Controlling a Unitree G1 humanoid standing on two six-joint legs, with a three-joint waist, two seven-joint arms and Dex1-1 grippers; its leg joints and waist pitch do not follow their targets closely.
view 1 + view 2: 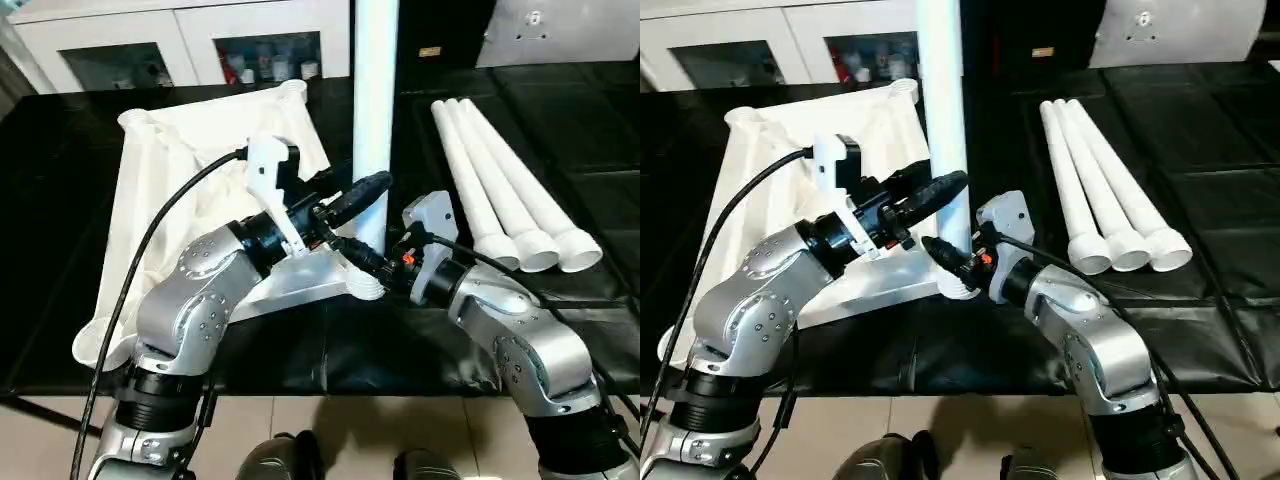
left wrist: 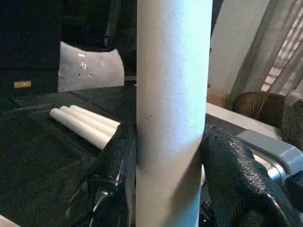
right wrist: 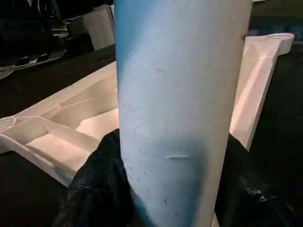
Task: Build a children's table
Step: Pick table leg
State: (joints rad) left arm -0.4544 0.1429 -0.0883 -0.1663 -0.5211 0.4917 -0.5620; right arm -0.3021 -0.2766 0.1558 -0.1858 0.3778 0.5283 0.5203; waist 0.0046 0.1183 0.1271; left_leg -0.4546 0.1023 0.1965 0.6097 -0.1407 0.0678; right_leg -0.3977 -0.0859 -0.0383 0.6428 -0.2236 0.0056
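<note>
both end effectors, left [image 1: 368, 187] and right [image 1: 362, 256], clamp upright leg [image 1: 375, 90] (in corner socket).

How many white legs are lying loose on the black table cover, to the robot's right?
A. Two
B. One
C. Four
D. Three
D: three loose legs lie side by side on the black table cover, while a fourth leg stands upright at a corner of the upside-down table top, with the left gripper and the right gripper closed on it.
</note>
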